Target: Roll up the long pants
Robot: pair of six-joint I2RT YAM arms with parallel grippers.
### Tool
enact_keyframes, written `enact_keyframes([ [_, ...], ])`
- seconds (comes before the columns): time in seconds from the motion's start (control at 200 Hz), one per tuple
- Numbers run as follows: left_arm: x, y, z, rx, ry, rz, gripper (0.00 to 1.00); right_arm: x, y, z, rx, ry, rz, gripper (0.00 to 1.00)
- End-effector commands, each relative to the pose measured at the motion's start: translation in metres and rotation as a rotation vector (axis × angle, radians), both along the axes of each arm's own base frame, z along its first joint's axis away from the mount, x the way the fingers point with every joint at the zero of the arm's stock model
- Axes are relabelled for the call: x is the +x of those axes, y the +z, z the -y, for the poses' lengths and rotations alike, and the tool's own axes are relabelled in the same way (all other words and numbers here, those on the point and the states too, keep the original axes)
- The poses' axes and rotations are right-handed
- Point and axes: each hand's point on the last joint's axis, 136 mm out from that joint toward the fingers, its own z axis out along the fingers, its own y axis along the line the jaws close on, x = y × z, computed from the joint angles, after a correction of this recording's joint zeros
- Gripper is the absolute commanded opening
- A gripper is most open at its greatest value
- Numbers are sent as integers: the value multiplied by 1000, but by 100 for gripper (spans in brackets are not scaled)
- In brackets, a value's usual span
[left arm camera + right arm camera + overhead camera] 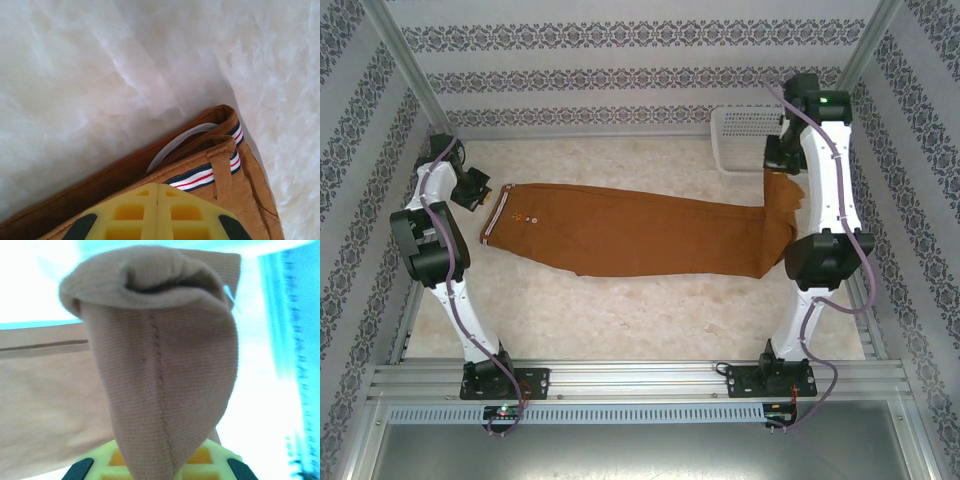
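Observation:
The long pants (640, 235), rust-brown, lie flat across the table with the waistband at the left and the legs running right. My right gripper (782, 168) is shut on the leg ends and holds them lifted off the table at the right. In the right wrist view the cloth (160, 365) hangs out from between the yellow fingers (220, 457). My left gripper (478, 190) sits at the waistband's far corner. In the left wrist view its fingers (125, 210) are pressed together with nothing between them, just over the striped waistband (200, 177).
A white mesh basket (740, 135) stands at the back right, just behind the right gripper. Patterned walls close in the back and both sides. A metal rail (640, 380) with both arm bases runs along the near edge.

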Motion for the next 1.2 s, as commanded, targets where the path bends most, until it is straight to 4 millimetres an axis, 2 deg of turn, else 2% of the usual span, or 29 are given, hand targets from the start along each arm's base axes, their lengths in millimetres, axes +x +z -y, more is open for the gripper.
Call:
enact_keyframes([
  [0.0, -11, 15, 3, 37, -21, -27, 0, 1, 13, -63, 215, 54, 37, 0],
  [0.215, -10, 20, 4, 61, -36, -34, 0, 16, 25, -168, 492, 187, 84, 0],
  [0.405, -13, 20, 7, 58, -41, -44, 0, 27, 39, -249, 707, 272, 119, 0],
  [0.565, -14, 27, 5, 73, -51, -39, 0, 33, 41, -310, 864, 331, 105, 0],
  [0.899, -17, 29, 4, 88, -66, -57, 0, 48, 60, -400, 1121, 418, 132, 0],
  [1.114, -16, 34, 4, 94, -77, -52, 0, 58, 73, -444, 1265, 448, 162, 0],
  [1.194, -16, 34, 5, 87, -78, -51, 0, 63, 71, -462, 1308, 456, 174, 0],
])
